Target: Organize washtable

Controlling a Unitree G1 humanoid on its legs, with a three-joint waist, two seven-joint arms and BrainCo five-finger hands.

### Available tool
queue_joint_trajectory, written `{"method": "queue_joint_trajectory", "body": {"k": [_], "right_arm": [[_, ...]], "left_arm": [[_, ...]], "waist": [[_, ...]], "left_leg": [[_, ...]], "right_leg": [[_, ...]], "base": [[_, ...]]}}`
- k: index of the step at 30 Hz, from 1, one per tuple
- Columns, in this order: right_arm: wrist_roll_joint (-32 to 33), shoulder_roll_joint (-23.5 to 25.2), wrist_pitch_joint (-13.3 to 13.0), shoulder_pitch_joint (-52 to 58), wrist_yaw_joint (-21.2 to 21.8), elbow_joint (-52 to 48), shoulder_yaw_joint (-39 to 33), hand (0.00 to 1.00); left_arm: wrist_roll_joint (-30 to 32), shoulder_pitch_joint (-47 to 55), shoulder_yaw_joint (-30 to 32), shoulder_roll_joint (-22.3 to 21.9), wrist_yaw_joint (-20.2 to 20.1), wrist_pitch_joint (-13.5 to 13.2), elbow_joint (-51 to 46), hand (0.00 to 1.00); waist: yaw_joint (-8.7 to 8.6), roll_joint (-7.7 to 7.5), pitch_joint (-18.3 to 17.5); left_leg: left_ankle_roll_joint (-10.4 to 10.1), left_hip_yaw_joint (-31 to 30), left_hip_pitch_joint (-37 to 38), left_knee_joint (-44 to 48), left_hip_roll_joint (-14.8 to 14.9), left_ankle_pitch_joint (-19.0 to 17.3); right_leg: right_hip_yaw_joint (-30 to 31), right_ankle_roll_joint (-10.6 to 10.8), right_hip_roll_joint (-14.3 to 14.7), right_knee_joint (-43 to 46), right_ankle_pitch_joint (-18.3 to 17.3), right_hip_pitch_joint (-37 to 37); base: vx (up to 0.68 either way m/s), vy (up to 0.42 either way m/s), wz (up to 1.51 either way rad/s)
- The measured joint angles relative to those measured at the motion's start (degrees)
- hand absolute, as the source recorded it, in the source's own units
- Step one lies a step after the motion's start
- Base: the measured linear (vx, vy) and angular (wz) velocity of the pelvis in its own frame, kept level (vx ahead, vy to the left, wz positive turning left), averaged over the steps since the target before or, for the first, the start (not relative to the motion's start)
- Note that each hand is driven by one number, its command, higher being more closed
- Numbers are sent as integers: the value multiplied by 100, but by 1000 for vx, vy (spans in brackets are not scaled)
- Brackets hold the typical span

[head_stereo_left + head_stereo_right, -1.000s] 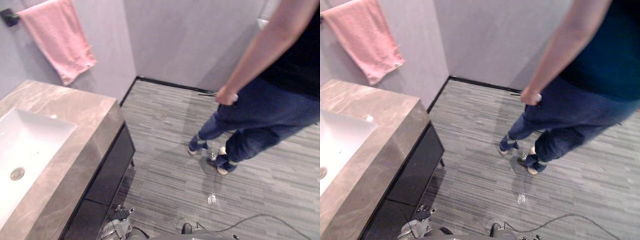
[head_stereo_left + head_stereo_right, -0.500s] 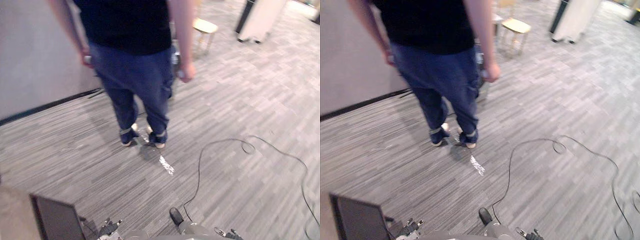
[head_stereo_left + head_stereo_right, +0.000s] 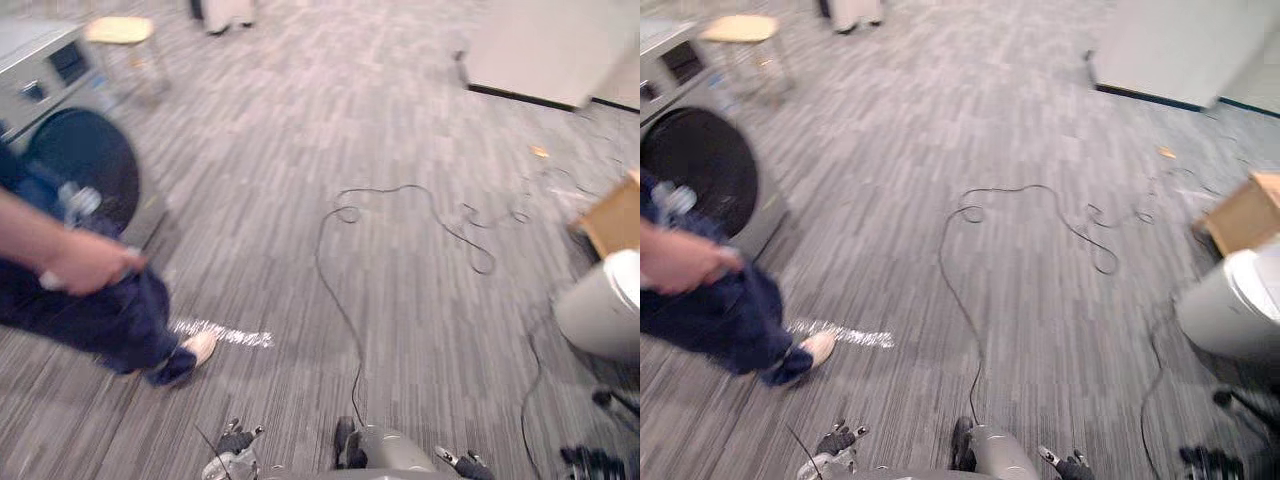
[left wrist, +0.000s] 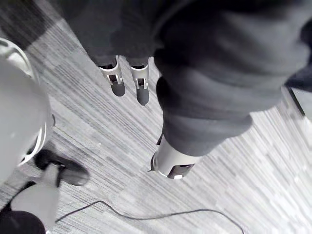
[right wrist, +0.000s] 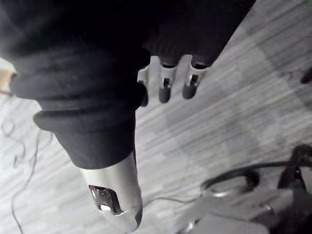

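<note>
My left hand (image 3: 232,445) hangs low at the bottom edge of the left eye view, over grey plank floor. In the left wrist view its fingers (image 4: 113,82) are straight and relaxed, with the thumb (image 4: 171,164) apart and nothing held. My right hand (image 3: 462,464) hangs low at the bottom right. Its fingers (image 5: 165,85) also point straight down at the floor with nothing in them, thumb (image 5: 116,195) apart.
A person (image 3: 95,310) in dark blue trousers stands at the left, one hand (image 3: 88,262) closed on a small pale object. Behind stand a washing machine (image 3: 85,150) and a stool (image 3: 120,32). A white bin (image 3: 605,305) and a small wooden cabinet are at the right.
The camera has swung to the right: the washtable, sink and pink towel have left the picture, and the person now sits at its left edge. Both hands stay low.
</note>
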Motion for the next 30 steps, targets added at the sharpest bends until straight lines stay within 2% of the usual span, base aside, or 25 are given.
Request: {"method": "queue_joint_trajectory", "body": {"k": [1, 2, 3, 4, 5, 6, 7, 9, 12, 15, 17, 18, 19, 20, 21, 23, 24, 25, 28, 30], "right_arm": [[-44, 10, -41, -115, 3, 186, -106, 0], [-52, -97, -12, -152, 19, 256, -167, 0], [-94, -122, 35, -242, 1, 419, -156, 0], [-95, -155, 33, -255, 1, 438, -176, 0], [-99, -134, 16, -229, 7, 434, -165, 0], [-96, -112, 10, -198, -6, 440, -170, 0], [-93, -76, 15, -151, 0, 463, -166, 0], [-86, -61, 14, -122, -2, 472, -170, 0], [-71, -62, 8, -111, 2, 475, -177, 0], [-34, -62, 9, -102, 3, 537, -247, 0], [-33, -64, 9, -103, 7, 576, -247, 0], [-24, -64, 2, -108, 7, 631, -240, 0], [-11, -85, -1, -111, 10, 654, -235, 0], [23, -101, -3, -106, 9, 653, -246, 0], [32, -173, -9, -81, 9, 660, -245, 0], [29, -211, -15, -30, 10, 661, -240, 0], [40, -235, -21, -9, 16, 660, -222, 0], [24, -235, -29, -21, 16, 667, -202, 0], [36, -170, -22, 29, 43, 671, -106, 0], [163, -179, -31, 44, 86, 666, 23, 0]], "left_arm": [[2, -122, -71, 57, -10, -27, 73, 0], [0, -105, -178, 49, -15, -34, 75, 0], [-3, -54, -258, 124, 23, -13, 90, 0], [-6, 31, -357, 154, 28, -6, 108, 0], [-9, 95, -432, 180, 24, 4, 143, 0], [-8, 100, -492, 220, 22, 10, 167, 0], [-10, 102, -564, 286, 20, 12, 253, 0], [-7, 105, -671, 331, 38, 38, 291, 0], [1, 153, -730, 284, 120, 45, 292, 0], [-25, 149, -712, 273, 125, 38, 271, 0], [-123, 154, -631, 277, 127, 33, 217, 0], [-221, 155, -602, 273, 137, 2, 179, 0], [-311, 175, -568, 258, 147, -6, 131, 0], [-352, 186, -566, 257, 156, -12, 112, 0], [-411, 208, -571, 179, 180, -23, 108, 0], [-417, 205, -612, 150, 226, -23, 109, 0], [-401, 216, -651, 131, 247, -23, 117, 0], [-342, 206, -714, 155, 242, -18, 120, 0], [-242, 237, -748, 266, 246, -22, 156, 0], [-101, 201, -904, 270, 234, -20, 258, 0]], "waist": [[78, 96, -8], [105, 148, 18], [85, 34, 40], [65, 144, 50], [46, 188, 39], [57, 151, 4], [43, 26, -39], [1, 40, -27], [-70, 105, -37], [-59, 91, -28], [72, 23, -7], [113, -11, 24], [103, 5, 56], [103, 62, 68], [85, 197, 75], [82, 265, 62], [88, 322, 31], [79, 333, 17], [72, 162, -49], [49, 206, -96]], "left_leg": [[508, -573, -247, -435, 108, -176], [33, -407, -165, -966, 341, 356], [8, 48, 162, -1428, 131, 573], [-46, 199, 289, -1701, 105, 725], [-59, 347, 381, -1984, 44, 892], [-54, 412, 399, -2096, 6, 960], [-82, 490, 423, -2263, -12, 1107], [-114, 489, 449, -2316, -8, 1195], [-224, 450, 585, -2464, 0, 1267], [-231, 453, 585, -2239, 105, 1261], [-241, 358, 468, -1621, 274, 1230], [-238, 3, 251, -1044, 408, 1197], [-277, -728, 25, -573, 449, 1082], [-313, -1126, -36, -473, 433, 1051], [-444, -1974, -102, -522, 361, 978], [-512, -2610, -54, -914, 266, 955], [-610, -2867, 126, -1410, 197, 842], [-620, -2768, 196, -1794, 98, 852], [-514, -2660, 300, -2247, -160, 1059], [-463, -2662, 395, -2464, -262, 1111]], "right_leg": [[620, 461, 136, -864, -20, 356], [209, 522, 40, -462, -380, 373], [-372, 882, -495, -31, -901, 511], [-516, 967, -559, -263, -938, 752], [-424, 1081, -526, -834, -836, 1093], [-413, 1325, -556, -1158, -646, 1220], [-309, 1305, -446, -1651, -157, 1352], [-210, 1208, -363, -1922, 19, 1446], [-83, 1133, -232, -2184, 150, 1599], [52, 1080, -168, -2296, 209, 1684], [322, 1078, -172, -2286, 206, 1703], [530, 1081, -171, -2260, 193, 1703], [713, 1062, -145, -2257, 176, 1699], [803, 1072, -119, -2244, 183, 1698], [1016, 1125, -43, -2238, 219, 1677], [1188, 1218, 13, -2269, 282, 1633], [1293, 1297, 61, -2325, 356, 1547], [1404, 1344, 9, -2506, 501, 1513], [1521, 1382, -175, -2709, 773, 1468], [1528, 1394, -252, -2710, 766, 1465]], "base": [[-71, -45, -150], [55, -74, -147], [127, -69, -130], [80, -45, -131], [19, -33, -94], [-38, -119, -100], [-41, -165, -67], [-41, -178, -49], [-49, -77, -25], [-48, -22, -24], [-67, 5, -61], [-87, -5, -86], [-81, -5, -85], [-91, 25, -96], [-69, 57, -78], [-62, 120, -71], [-45, 185, -54], [-20, 165, -39], [9, 168, -12], [32, 143, 4]]}}
